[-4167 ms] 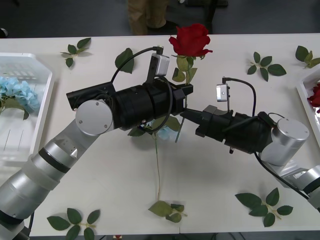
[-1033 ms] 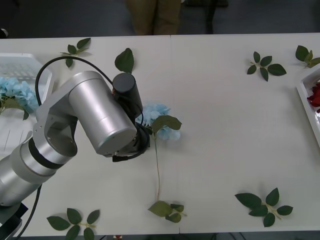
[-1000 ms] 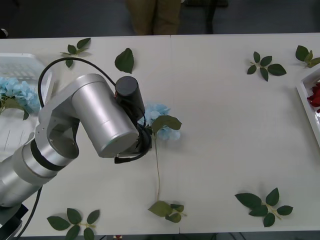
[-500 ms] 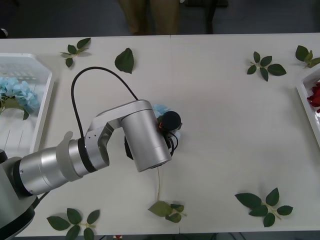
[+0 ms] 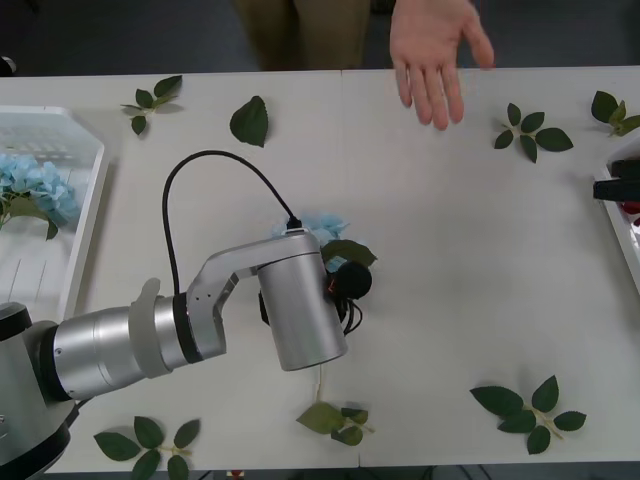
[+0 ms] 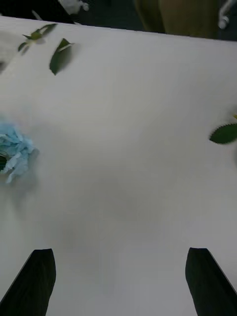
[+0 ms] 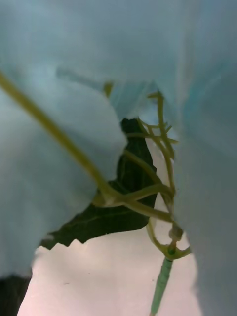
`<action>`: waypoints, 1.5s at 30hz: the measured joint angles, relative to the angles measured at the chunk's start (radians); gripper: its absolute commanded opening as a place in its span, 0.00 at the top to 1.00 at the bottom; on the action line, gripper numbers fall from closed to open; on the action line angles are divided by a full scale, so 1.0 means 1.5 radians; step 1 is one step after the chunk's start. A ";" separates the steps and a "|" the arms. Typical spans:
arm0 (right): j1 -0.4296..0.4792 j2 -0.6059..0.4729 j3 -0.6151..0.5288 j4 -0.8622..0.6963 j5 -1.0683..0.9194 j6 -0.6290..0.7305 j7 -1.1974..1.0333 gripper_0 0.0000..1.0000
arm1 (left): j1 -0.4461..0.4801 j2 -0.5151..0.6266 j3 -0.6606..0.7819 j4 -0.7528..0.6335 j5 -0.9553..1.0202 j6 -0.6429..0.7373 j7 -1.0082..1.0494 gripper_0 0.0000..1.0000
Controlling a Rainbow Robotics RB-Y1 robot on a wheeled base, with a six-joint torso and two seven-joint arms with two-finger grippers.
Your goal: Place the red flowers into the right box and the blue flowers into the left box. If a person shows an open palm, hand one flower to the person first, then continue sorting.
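A pale-blue flower (image 5: 318, 226) lies at the table's middle, its stem (image 5: 319, 378) running toward me. My left arm (image 5: 300, 310) hangs right over it, and my left gripper is down in its petals (image 7: 54, 148) and green stalks (image 7: 143, 197). More blue flowers (image 5: 35, 188) lie in the left box (image 5: 88, 215). A bit of red flower (image 5: 632, 208) shows in the right box (image 5: 612, 215), with my right gripper (image 6: 120, 252) open and empty beside it at the table's right edge. A person's open palm (image 5: 432, 45) reaches over the far edge.
Loose green leaf sprigs lie scattered: far left (image 5: 150, 97), a single leaf (image 5: 250, 120), far right (image 5: 530, 132), front right (image 5: 525, 408) and front left (image 5: 150, 440). Tan trousers (image 5: 300, 30) stand behind the table.
An open hand has come in over the far edge. My left arm has swung right and lower over the blue flower. My right gripper now shows at the right edge.
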 measured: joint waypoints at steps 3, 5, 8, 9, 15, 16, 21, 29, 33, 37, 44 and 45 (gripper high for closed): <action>0.000 0.023 0.000 0.000 -0.033 0.002 0.021 0.24 | 0.000 0.000 -0.020 0.000 -0.008 0.000 0.001 0.00; 0.000 0.032 0.000 0.000 -0.044 0.005 0.021 0.23 | 0.000 0.000 -0.030 0.000 -0.012 0.001 0.001 0.00; 0.000 0.035 0.000 0.000 -0.043 0.006 0.021 0.23 | 0.000 0.000 -0.037 0.001 -0.013 0.001 0.003 0.25; 0.000 0.035 0.000 0.000 -0.041 0.006 0.021 0.24 | 0.000 0.000 -0.037 0.001 -0.013 0.001 0.004 0.60; 0.000 0.035 0.000 0.007 -0.040 0.015 0.032 0.23 | 0.000 0.000 -0.037 0.001 -0.014 0.003 0.015 1.00; 0.000 0.035 0.000 0.008 -0.040 0.015 0.037 0.23 | 0.000 0.000 -0.037 0.001 -0.015 0.003 0.015 1.00; 0.000 0.035 0.000 0.010 -0.040 0.016 0.040 0.23 | 0.000 0.000 -0.037 0.001 -0.019 0.004 0.015 1.00; 0.000 0.035 0.000 0.014 -0.042 0.016 0.040 0.24 | 0.000 0.000 -0.037 0.001 -0.019 0.006 0.015 1.00; 0.000 0.035 0.000 0.015 -0.043 0.016 0.040 0.24 | 0.000 0.005 -0.034 -0.002 -0.019 0.012 0.014 1.00; 0.000 0.035 0.000 0.015 -0.043 0.016 0.040 0.23 | 0.000 0.034 0.004 -0.036 0.003 0.038 -0.005 1.00; 0.000 0.035 0.000 0.016 -0.043 0.015 0.040 0.24 | 0.037 0.106 0.210 -0.181 0.090 0.157 -0.240 1.00; 0.000 0.035 0.000 0.016 -0.044 0.015 0.040 0.23 | 0.047 0.112 0.249 -0.201 0.102 0.171 -0.280 1.00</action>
